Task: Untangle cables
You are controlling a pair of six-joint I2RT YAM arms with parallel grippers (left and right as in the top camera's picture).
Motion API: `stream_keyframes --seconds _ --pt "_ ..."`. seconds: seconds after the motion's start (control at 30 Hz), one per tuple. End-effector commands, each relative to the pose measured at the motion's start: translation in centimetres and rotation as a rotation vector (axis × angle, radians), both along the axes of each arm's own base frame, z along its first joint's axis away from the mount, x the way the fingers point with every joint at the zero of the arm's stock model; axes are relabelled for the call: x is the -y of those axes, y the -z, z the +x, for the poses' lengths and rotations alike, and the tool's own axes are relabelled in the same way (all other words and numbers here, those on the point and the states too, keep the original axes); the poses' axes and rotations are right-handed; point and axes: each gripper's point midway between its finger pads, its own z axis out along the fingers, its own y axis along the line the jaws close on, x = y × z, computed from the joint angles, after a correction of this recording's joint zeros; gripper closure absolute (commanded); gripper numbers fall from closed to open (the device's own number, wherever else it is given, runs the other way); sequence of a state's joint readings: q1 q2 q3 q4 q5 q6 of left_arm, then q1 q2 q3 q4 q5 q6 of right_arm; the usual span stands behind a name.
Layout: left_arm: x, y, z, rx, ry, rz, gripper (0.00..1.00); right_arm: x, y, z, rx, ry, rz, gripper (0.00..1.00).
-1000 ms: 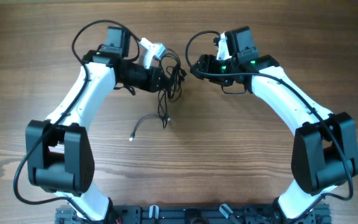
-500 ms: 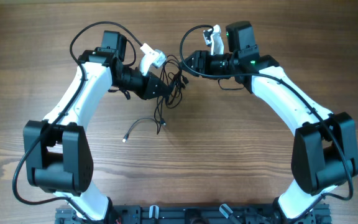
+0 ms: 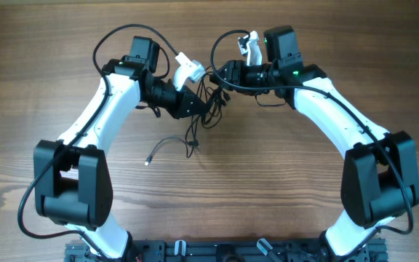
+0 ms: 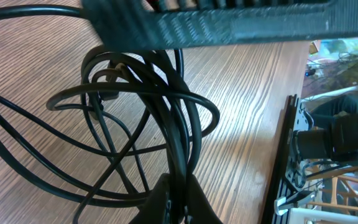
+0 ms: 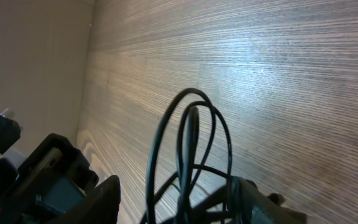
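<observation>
A tangle of thin black cables hangs between my two grippers at the table's far middle. My left gripper is shut on several strands; in the left wrist view its fingers pinch them, and the cable loops spread out above the wood. My right gripper is at the tangle's upper right. In the right wrist view its fingers stand wide apart, with cable loops rising between them. One strand trails down left to a silvery tip lying on the table.
The wooden table spreads below the arms. My right arm's black body crosses the top of the left wrist view. The table's edge with a black rail runs down its right side. My left arm shows at the lower left of the right wrist view.
My right gripper has moved left to the tangle. My left gripper has shifted a little right with the cables. The trailing strand's tip has slid slightly left.
</observation>
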State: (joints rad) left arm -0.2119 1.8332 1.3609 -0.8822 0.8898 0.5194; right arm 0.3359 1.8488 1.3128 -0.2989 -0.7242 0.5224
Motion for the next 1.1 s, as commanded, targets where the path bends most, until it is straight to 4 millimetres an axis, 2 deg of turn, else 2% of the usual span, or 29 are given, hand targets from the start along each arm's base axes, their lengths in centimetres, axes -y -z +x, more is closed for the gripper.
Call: stream_keyframes --seconds 0.0,0.1,0.23,0.27,0.33,0.37,0.53,0.83,1.07 --pt "1.1 -1.1 -0.6 0.043 0.047 -0.044 0.96 -0.4 0.8 -0.2 -0.012 0.004 -0.027 0.47" --pt "1.4 -1.2 -0.6 0.051 0.055 -0.046 0.96 0.1 1.7 -0.1 -0.019 0.04 -0.086 0.53" --pt "1.5 -1.2 -0.5 0.059 0.054 -0.047 0.96 2.4 3.8 0.5 -0.038 0.139 -0.229 0.69" --pt "1.4 -1.2 -0.4 0.059 0.05 -0.043 0.96 2.8 4.0 0.6 -0.037 0.153 -0.249 0.74" --pt "1.0 -1.1 -0.1 0.06 0.038 -0.035 0.96 3.8 4.6 0.9 -0.036 0.19 -0.3 0.92" --pt "0.6 -1.0 0.1 0.058 0.023 -0.029 0.96 4.2 4.8 1.0 -0.036 0.204 -0.32 0.96" --pt "-1.8 -1.1 1.9 -0.016 -0.118 -0.032 0.96 5.3 5.4 1.2 -0.036 0.243 -0.383 0.96" --pt "-8.0 -2.5 5.6 -0.115 -0.389 -0.134 0.96 5.4 5.5 1.1 -0.034 0.237 -0.391 0.96" --pt "-12.2 -2.5 7.1 -0.177 -0.554 -0.15 0.96 5.4 5.5 1.1 -0.024 0.226 -0.396 0.96"
